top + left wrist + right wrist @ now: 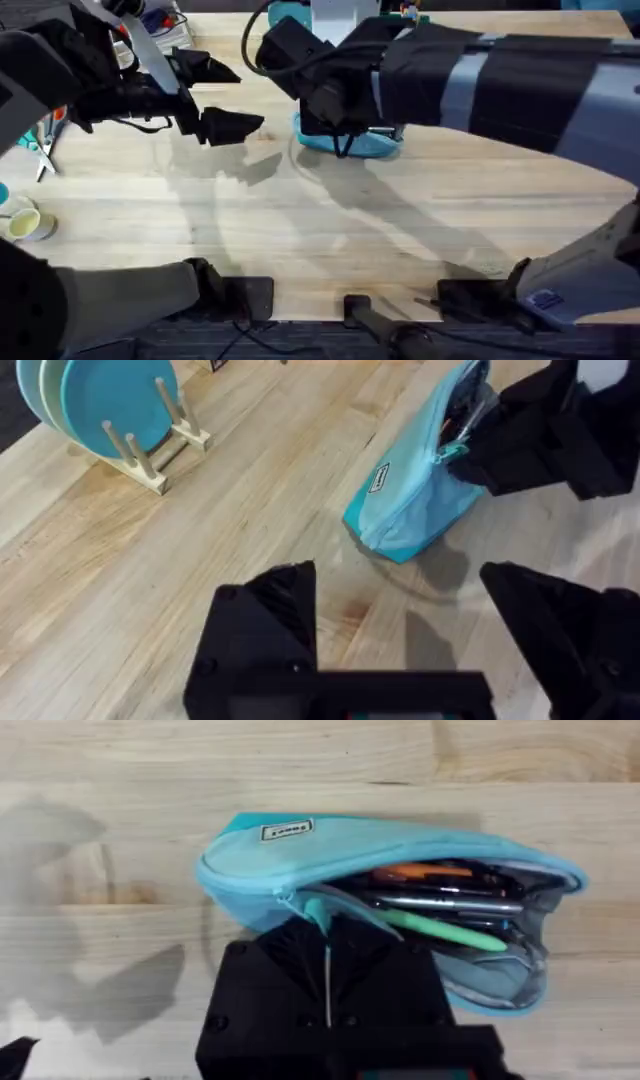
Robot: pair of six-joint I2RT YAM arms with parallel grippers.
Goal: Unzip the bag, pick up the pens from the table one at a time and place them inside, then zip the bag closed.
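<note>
Currently one bag (pixel 330 845) lies on the table (pixel 330 230), toward its far edge near the middle, light blue, with its zipper open along most of the top. Inside the mouth the right wrist view gives several pens: silver-grey pens, one green pen (pixel 455 930) and darker ones, lying side by side lengthwise; an orange-tinted item (pixel 425 873) sits above them, identity not clear. A small white label (pixel 286 829) is sewn on the bag's side.

Right gripper (pixel 327 960): fingers pressed together at the bag's near rim, pinched on the teal zipper pull (pixel 318 912). In the overhead view the right arm reaches across from the right edge and covers most of the bag, leaving just a blue sliver (pixel 350 143) visible beneath it.

Left gripper (pixel 400 610): jaws spread wide, nothing between them, hovering above bare wood near the bag's closed end, not touching it. In the overhead view it sits left of the bag (pixel 225 100).

Others: one wooden dish rack (pixel 150 455) holding three plates (pixel 110 400), well apart from the bag. At the left edge, one pair of scissors (pixel 45 150) and some cups.
</note>
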